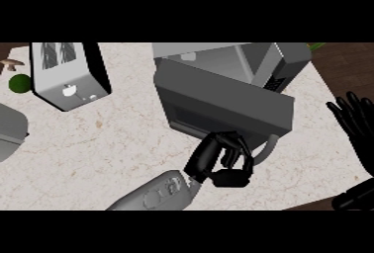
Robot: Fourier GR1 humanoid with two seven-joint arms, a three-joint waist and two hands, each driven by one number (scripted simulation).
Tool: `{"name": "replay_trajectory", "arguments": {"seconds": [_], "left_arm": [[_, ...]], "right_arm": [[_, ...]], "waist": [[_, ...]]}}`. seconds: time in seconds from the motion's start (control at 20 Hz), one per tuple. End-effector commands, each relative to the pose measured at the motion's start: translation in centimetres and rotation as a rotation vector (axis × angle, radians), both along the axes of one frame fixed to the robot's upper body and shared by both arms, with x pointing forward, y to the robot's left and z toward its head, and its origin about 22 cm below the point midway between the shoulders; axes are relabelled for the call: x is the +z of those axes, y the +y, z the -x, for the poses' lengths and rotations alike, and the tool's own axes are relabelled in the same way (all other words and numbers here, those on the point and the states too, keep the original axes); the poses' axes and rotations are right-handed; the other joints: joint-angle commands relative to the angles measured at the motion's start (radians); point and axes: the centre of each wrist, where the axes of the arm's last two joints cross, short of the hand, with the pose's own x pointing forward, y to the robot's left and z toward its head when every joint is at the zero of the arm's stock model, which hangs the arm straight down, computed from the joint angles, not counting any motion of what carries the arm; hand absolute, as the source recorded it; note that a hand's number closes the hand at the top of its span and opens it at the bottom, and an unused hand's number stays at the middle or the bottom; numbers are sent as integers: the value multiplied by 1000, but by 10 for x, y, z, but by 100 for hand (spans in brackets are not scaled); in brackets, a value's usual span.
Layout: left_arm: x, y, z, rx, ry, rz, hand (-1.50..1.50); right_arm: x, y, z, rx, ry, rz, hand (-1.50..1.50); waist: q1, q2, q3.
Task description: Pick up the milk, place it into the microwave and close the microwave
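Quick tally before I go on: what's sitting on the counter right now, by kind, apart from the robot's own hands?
Microwave: 1
Toaster: 1
Lime: 1
Mushroom: 1
Grey item cut off at the left edge, kind unclear: 1
Milk: 0 in sight
Total: 5

Left hand [223, 160] at microwave [241, 69] door [226, 106], frame centre; right hand [358, 121] open at right edge; toaster [70, 74] upper left.

Items you see: one pale grey forearm [157, 193], rounded shell with moulded recesses, lower centre of frame; glossy black left hand [223, 160], segmented fingers; matching black right hand [355, 118], slender fingers, right edge of frame.
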Motion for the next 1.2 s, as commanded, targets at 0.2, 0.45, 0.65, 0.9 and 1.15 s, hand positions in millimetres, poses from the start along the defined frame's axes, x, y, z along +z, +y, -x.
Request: {"name": "replay_trajectory", "arguments": {"seconds": [0.2, 0.45, 0.65, 0.9, 1.15], "left_arm": [[29, -8, -36, 126, 16, 32, 150], [41, -4, -55, 208, 31, 105, 150], [56, -1, -68, 250, 17, 222, 150], [59, 4, -84, 289, 20, 240, 150], [54, 8, -90, 315, 11, 256, 150]], "right_arm": [[23, 7, -7, 97, -25, -19, -150], [29, 4, -8, 122, -29, -30, -150], [36, 5, -12, 138, -29, -43, -150], [51, 8, -14, 165, -49, -29, -150], [62, 3, -16, 180, -65, -22, -150]], "waist": [[-58, 11, 1], [-98, 30, 0], [-98, 40, -3], [-124, 49, -3], [-137, 53, -1]]}}
